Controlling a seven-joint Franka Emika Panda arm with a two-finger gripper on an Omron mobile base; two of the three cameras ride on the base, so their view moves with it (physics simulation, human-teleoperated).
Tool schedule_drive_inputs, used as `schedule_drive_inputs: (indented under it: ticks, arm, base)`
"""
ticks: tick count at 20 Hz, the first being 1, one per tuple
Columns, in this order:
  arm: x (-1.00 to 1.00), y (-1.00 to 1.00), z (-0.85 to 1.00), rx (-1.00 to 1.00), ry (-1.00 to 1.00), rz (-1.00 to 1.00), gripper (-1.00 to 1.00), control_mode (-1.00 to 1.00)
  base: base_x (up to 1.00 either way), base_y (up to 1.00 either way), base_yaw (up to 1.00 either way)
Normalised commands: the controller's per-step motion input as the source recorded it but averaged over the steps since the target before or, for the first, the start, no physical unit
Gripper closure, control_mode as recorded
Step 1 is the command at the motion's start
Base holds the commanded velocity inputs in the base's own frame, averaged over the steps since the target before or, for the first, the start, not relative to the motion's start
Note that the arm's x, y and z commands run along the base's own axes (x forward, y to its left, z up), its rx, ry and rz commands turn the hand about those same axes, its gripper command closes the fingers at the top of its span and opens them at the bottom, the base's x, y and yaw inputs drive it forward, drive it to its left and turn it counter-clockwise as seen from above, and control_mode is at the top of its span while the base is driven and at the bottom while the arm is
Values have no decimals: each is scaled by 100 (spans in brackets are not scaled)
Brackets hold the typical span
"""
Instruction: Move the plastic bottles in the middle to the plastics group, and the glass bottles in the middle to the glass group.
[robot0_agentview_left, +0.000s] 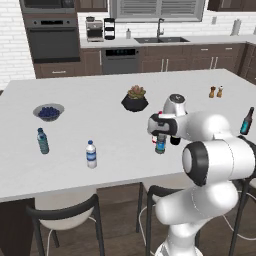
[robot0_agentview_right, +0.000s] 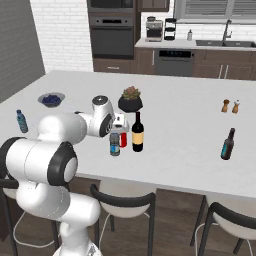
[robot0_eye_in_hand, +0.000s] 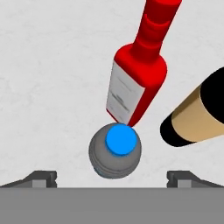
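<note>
- White kitchen island counter carries everything, with dark cabinets and an oven behind.
- At mid-counter, the small grey-clear plastic bottle stands upright, its blue cap facing the hand camera.
- Its long axis runs vertical, in line with the downward-pointing gripper, which hovers directly over it.
- Just beside it stand the white-labelled red bottle and the dark brown bottle.
- Jaws stand fully spread, one fingertip either side of the cap, holding nothing.
- Folded low, the arm reaches forward with the wrist turned down.
- I judge a straight descent comes next, then carrying it left to the water bottles.
</note>
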Motion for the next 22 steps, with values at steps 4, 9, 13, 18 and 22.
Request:
schedule_drive_inputs:
  ticks: [4, 9, 13, 18, 22]
  arm:
    - [20, 0, -11, 0, 1, 0, -100, -100]
    - [8, 0, -21, 0, 0, 0, -100, -100]
    - [7, 0, -22, 0, 0, 0, -100, -100]
    - [1, 0, -7, 0, 0, 0, -100, -100]
    - [0, 0, 0, 0, 0, 0, -100, -100]
  base:
    - [0, 0, 0]
    - [0, 0, 0]
    - [0, 0, 0]
    - [0, 0, 0]
    - [0, 0, 0]
